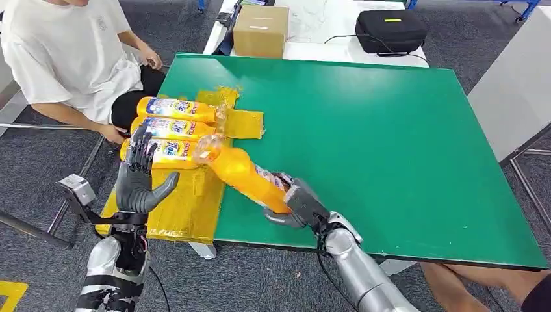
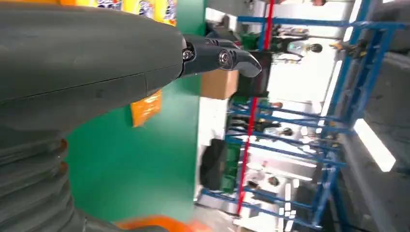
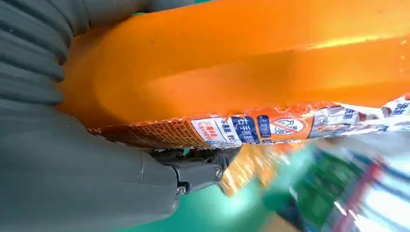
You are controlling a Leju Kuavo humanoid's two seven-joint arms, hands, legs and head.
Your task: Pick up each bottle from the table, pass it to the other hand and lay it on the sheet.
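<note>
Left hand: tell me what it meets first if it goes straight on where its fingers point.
The left hand, open, points toward the nearest of three orange plastic bottles lying on the yellow sheet; it likely meets that first, though the height gap is unclear.

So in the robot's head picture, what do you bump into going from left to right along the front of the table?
Left hand, open → yellow sheet → orange bottle → right hand gripping that bottle → bare green table.
</note>
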